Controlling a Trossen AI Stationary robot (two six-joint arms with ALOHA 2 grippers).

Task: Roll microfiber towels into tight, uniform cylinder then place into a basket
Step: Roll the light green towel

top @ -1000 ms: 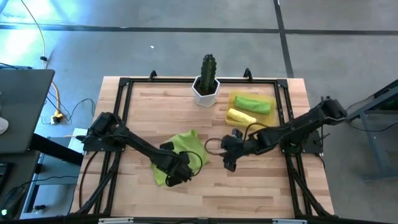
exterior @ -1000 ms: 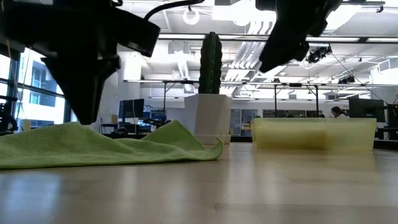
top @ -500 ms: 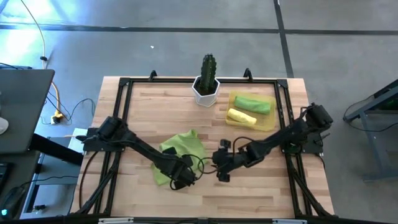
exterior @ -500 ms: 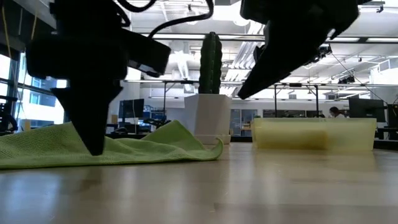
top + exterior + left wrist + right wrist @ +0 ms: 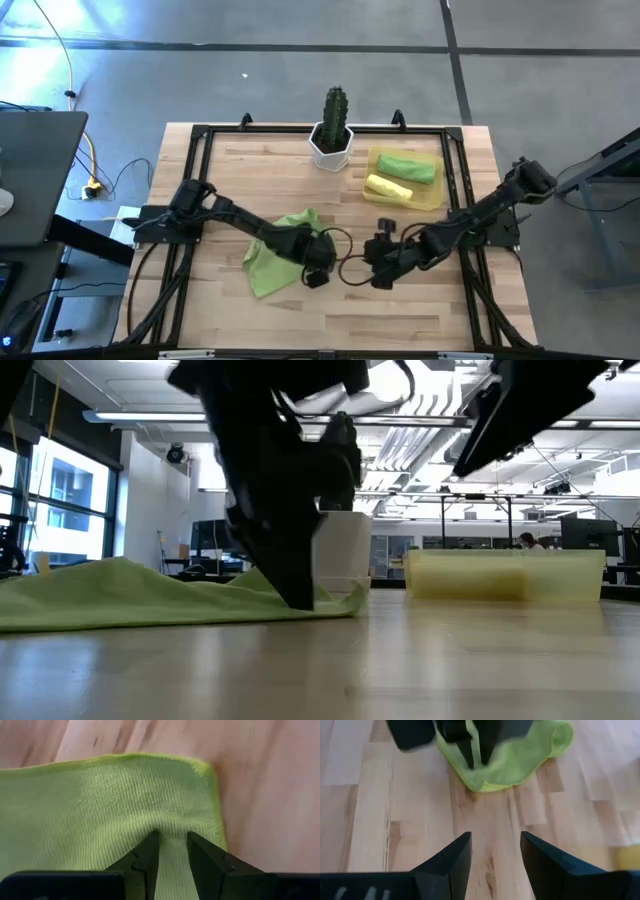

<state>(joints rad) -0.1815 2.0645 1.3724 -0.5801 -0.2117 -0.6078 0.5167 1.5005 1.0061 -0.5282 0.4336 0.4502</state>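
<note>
— Where's your loose lime-green towel (image 5: pixel 277 252)?
— Spread on the worktop (image 5: pixel 420 305), left of centre. Your left gripper (image 5: pixel 171 840) has its jaws nearly closed, just over the cloth near the towel's corner.
— And your right gripper (image 5: pixel 492 847)?
— Just beside that corner, above bare wood, jaws apart and holding nothing.
— The basket (image 5: pixel 432 192)?
— At the back right beside the cactus pot (image 5: pixel 331 146), holding a green roll (image 5: pixel 408 167) and a yellow roll (image 5: pixel 387 187).
</note>
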